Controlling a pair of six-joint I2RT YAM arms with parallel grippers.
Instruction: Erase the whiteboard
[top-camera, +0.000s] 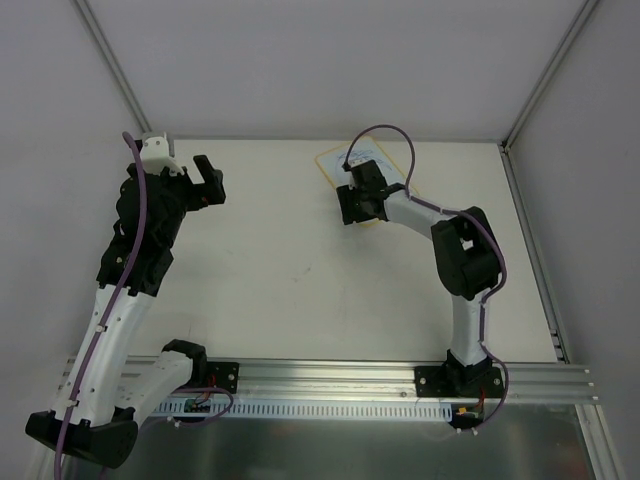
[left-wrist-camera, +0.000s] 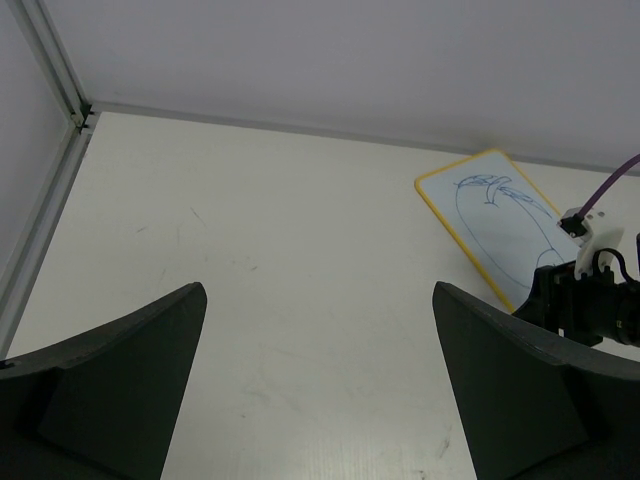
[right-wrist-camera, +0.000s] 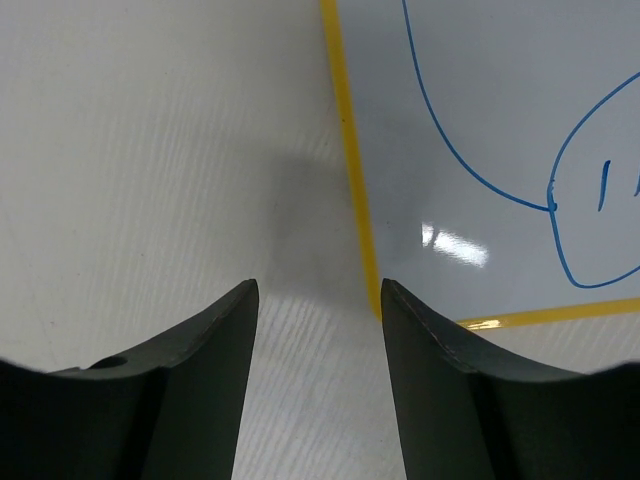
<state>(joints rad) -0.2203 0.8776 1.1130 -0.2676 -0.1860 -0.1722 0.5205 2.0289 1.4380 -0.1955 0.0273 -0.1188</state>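
Observation:
The whiteboard (top-camera: 330, 163) lies flat at the back of the table, white with a yellow border and blue pen scribbles; it also shows in the left wrist view (left-wrist-camera: 490, 215) and the right wrist view (right-wrist-camera: 480, 110). My right gripper (top-camera: 351, 210) hangs low over one corner of the board, open and empty, its fingertips (right-wrist-camera: 235, 310) astride the yellow edge; its midpoint in its own view (right-wrist-camera: 320, 300) is over bare table. My left gripper (top-camera: 207, 180) is open and empty, raised at the left (left-wrist-camera: 320, 330), well apart from the board. No eraser shows.
The white table (top-camera: 300, 270) is bounded by grey walls and metal posts (top-camera: 110, 70). A rail (top-camera: 330, 380) with the arm bases runs along the near edge. The right arm's purple cable (top-camera: 385, 135) loops over the board.

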